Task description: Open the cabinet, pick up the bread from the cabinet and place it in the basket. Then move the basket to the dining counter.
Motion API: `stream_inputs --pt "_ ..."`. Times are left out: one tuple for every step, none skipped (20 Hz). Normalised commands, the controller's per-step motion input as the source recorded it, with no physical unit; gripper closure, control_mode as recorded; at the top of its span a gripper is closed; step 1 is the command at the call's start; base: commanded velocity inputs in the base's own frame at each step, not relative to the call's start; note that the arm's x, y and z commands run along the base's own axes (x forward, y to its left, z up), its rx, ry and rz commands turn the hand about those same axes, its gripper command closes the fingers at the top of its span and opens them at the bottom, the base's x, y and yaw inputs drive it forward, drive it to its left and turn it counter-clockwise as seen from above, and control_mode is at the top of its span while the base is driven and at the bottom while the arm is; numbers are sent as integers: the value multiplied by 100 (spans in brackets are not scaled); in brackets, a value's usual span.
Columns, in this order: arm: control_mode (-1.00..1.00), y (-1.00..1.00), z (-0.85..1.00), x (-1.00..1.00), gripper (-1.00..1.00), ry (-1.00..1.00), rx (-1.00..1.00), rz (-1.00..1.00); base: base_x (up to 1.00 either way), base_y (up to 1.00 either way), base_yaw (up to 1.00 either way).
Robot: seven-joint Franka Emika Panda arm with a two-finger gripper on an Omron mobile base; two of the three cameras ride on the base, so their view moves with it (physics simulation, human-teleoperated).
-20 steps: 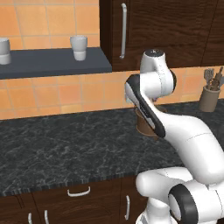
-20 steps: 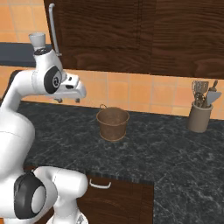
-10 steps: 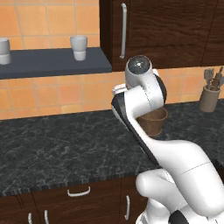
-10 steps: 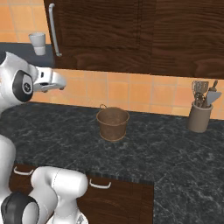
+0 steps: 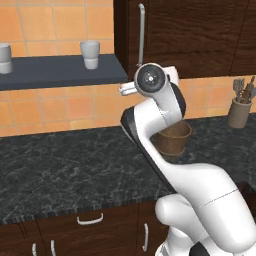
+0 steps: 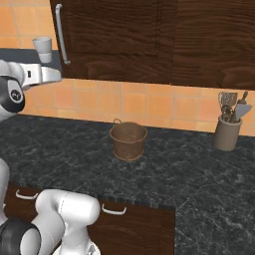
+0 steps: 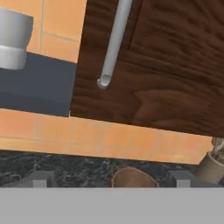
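The cabinet (image 6: 149, 40) fills the upper wall, its door shut, its silver handle (image 7: 114, 43) running from 12 o'clock down toward centre in the hand view. Below lies the black marbled counter (image 6: 189, 174). On it stands the basket (image 6: 128, 141), at about 6 o'clock under the cabinet (the arm hides part of it in the left base view). The utensil holder (image 6: 227, 132) sits at 3 o'clock from it. The gripper (image 7: 111, 179) is open, tips spread, holding nothing, facing the handle.
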Motion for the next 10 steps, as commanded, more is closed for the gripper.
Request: stream_inputs --pt "-100 0 61 0 -100 -23 5 10 0 0 0" --pt "-100 0 65 0 -100 -24 3 9 0 0 0" --pt "-100 21 72 2 -100 -21 0 4 0 0 0" --pt "-100 0 74 4 -100 -18 2 3 0 0 0" --pt "-100 0 84 9 -100 -12 4 1 0 0 0" --pt "-100 0 80 39 -100 -6 4 0 0 0 0" --pt "-100 0 76 56 -100 0 8 0 0 0 0" --pt "-100 0 69 61 -100 0 12 0 0 0 0" --pt "-100 2 56 61 -100 0 13 0 0 0 0" --pt "-100 0 46 64 -100 18 28 0 0 0 0"
